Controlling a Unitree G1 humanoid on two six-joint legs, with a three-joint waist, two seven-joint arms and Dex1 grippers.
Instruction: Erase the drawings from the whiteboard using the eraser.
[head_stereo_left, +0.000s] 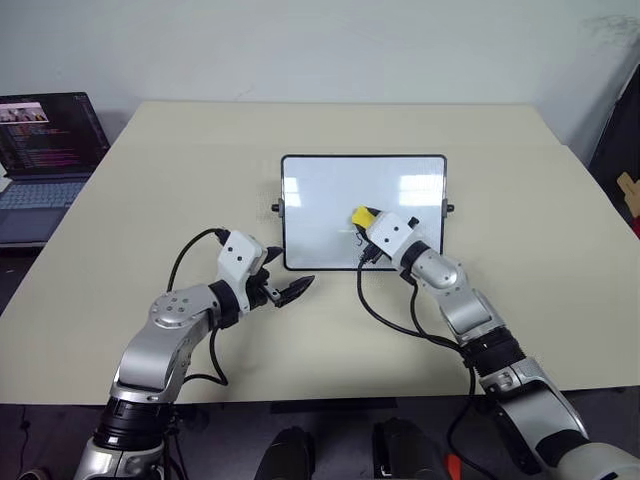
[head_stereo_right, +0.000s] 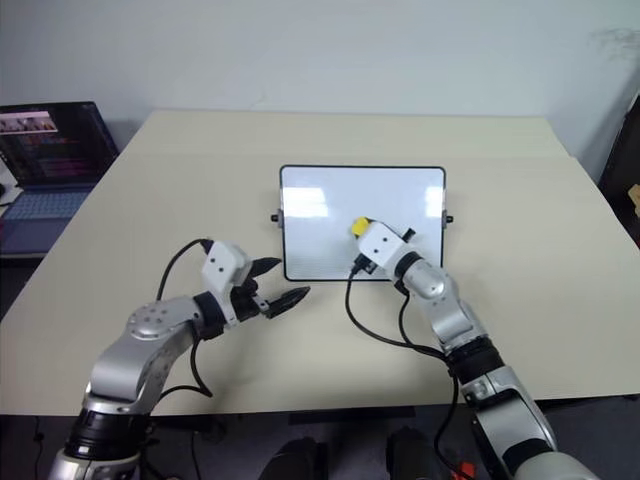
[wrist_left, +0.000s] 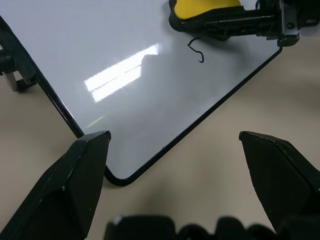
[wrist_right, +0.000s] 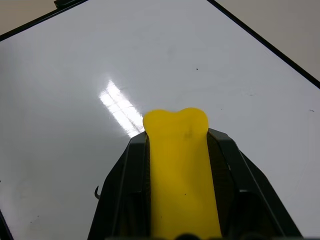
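Note:
The whiteboard (head_stereo_left: 330, 190) stands in the middle of the table, black-framed, with small knobs on its short sides. My right gripper (head_stereo_left: 366, 224) is at the board's middle, shut on the yellow eraser (head_stereo_left: 363, 215), whose tip reaches past the fingers (wrist_right: 176, 125). One of the drawings, a small dark hook-shaped mark (wrist_left: 196, 51), sits on the board right beside the eraser (wrist_left: 205, 9). My left gripper (head_stereo_left: 292, 270) is open and empty, hovering just off the board's lower left corner (wrist_left: 117, 179).
An open laptop (head_stereo_left: 45, 150) sits off the table's far left side. The beige table (head_stereo_left: 180, 180) spreads wide around the board. Cables trail from both wrists across the table near its front edge.

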